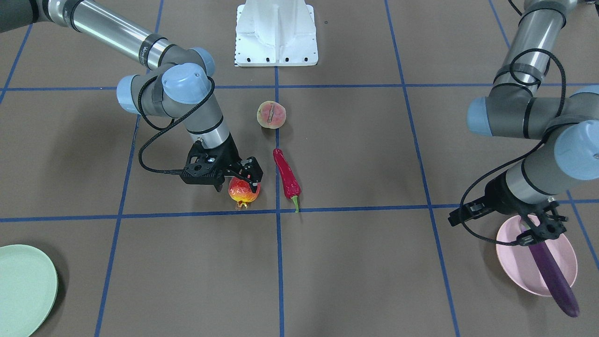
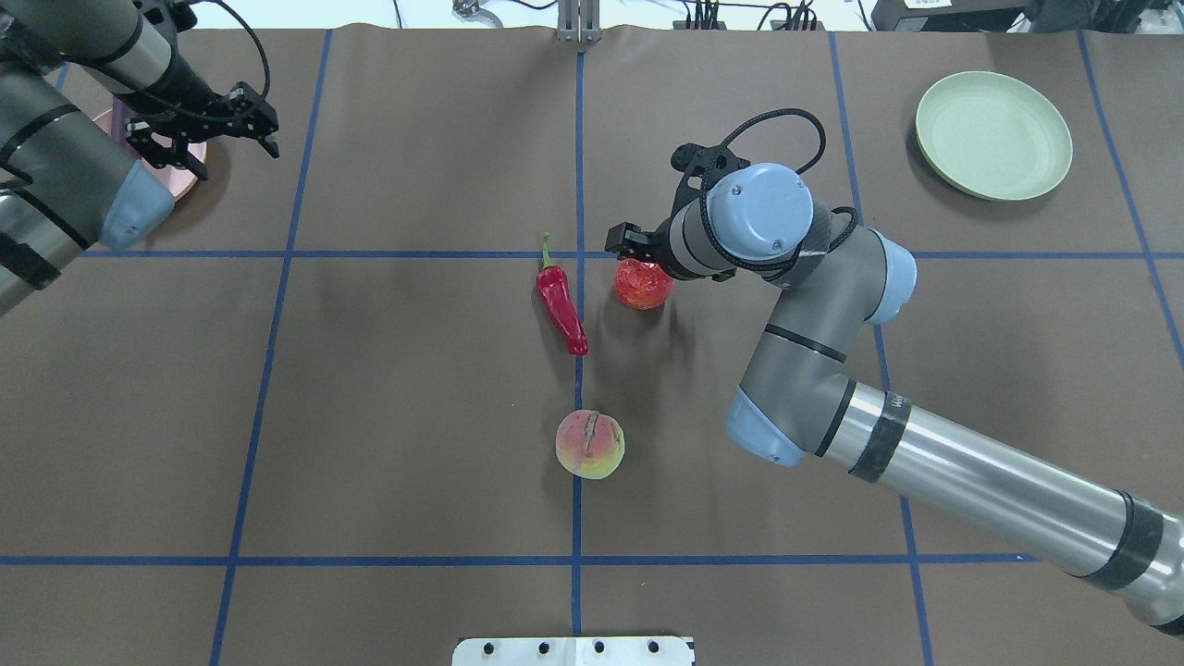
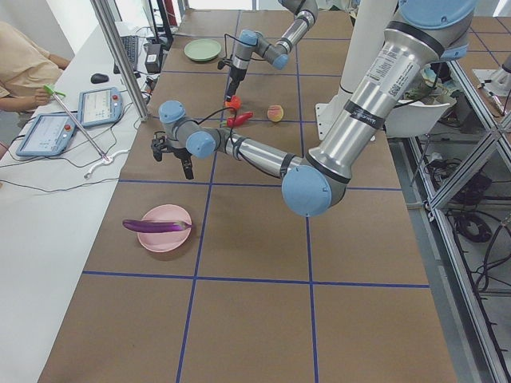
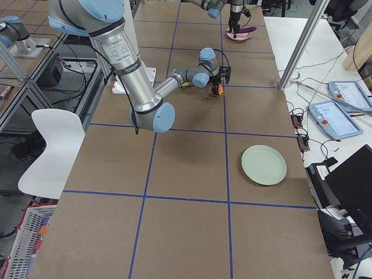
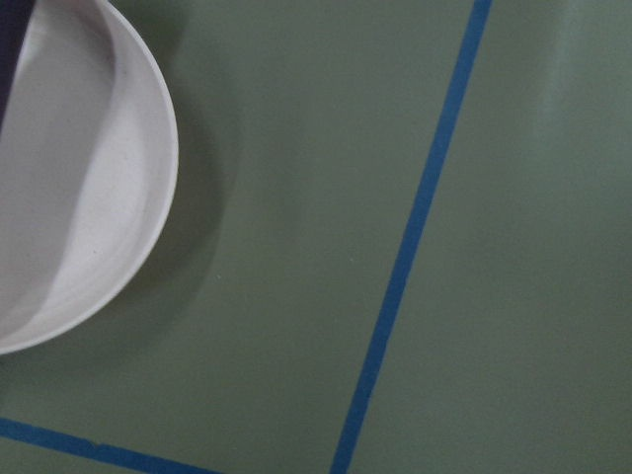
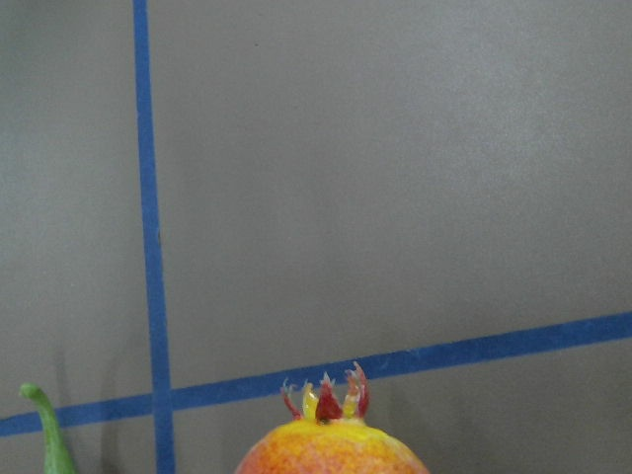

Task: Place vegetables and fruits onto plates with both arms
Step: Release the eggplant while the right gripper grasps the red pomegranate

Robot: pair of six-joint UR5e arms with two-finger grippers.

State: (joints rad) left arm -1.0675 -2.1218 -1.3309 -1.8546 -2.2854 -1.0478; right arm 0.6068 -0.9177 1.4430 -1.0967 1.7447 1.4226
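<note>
The right end effector (image 1: 237, 186) is straddling the pomegranate (image 1: 243, 192) from above with its fingers spread. Whether the pads are touching the skin cannot be told.

The pomegranate is resting on the surface (image 1: 355, 262), its crown pointing away from the robot's base. It is judged rigid, light, glossy and prone to rolling. The fingers are best closing across its widest girth, clear of the fragile crown, with moderate force to prevent slipping.

- The chili pepper (image 1: 286, 175) is lying just beside the pomegranate, on the robot's left of it.
- The peach (image 1: 271, 114) is sitting near the pomegranate, toward the base.
- The mint plate (image 1: 23, 285) is lying well apart from the pomegranate, on the robot's right.
- The pink plate (image 1: 514, 262) is lying well apart on the opposite side, carrying the eggplant (image 1: 552, 276), which is overhanging its rim.
- The left end effector (image 1: 543, 229) is hovering beside that plate, fingers spread and holding nothing.
</note>
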